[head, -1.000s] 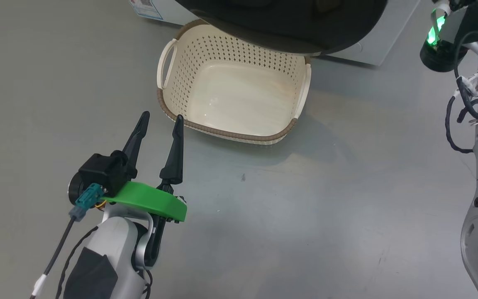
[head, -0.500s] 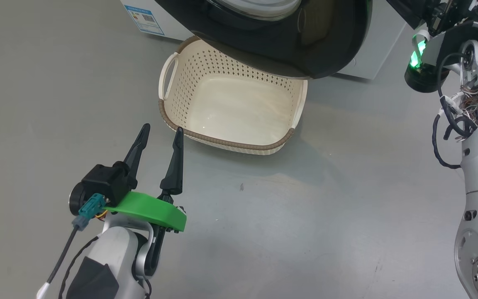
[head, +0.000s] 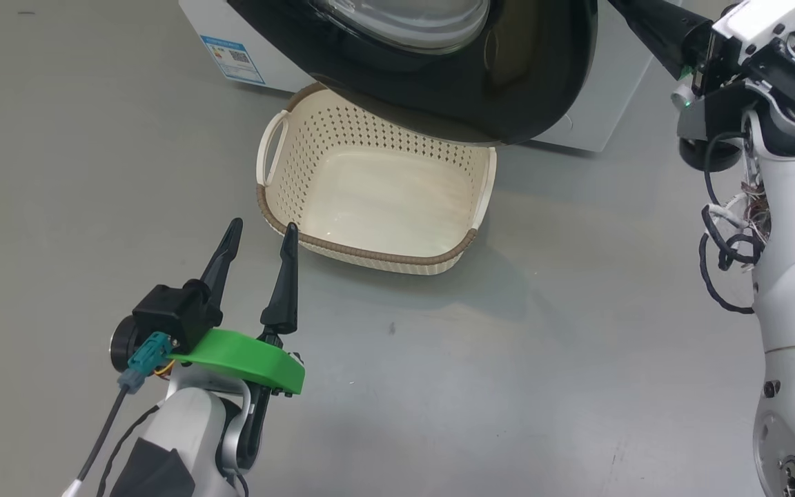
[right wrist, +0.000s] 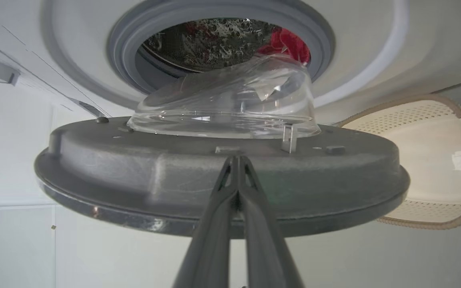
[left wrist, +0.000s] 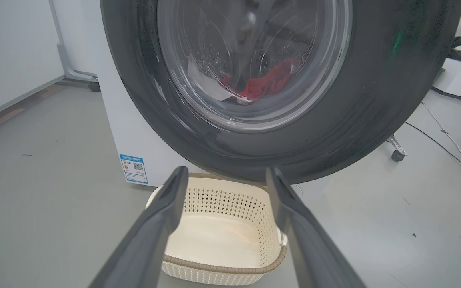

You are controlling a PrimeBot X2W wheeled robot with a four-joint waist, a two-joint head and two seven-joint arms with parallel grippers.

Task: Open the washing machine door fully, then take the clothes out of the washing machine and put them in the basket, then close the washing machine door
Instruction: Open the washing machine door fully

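Door-opening step, I'd say: the right gripper [right wrist: 236, 160], fingers pressed together, rests against the round black-rimmed glass washing machine door [right wrist: 174, 188] — half-swung above the cream perforated plastic basket [head: 370, 252]. Beside it the left gripper [head: 261, 229] hangs spread. Next: push wider, then reach the red clothes [right wrist: 288, 42] in the drum.

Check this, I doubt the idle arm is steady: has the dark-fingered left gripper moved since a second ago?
No. The left gripper, jaws open, still ends beside the near-left corner of the cream perforated plastic basket; only the view shifted.
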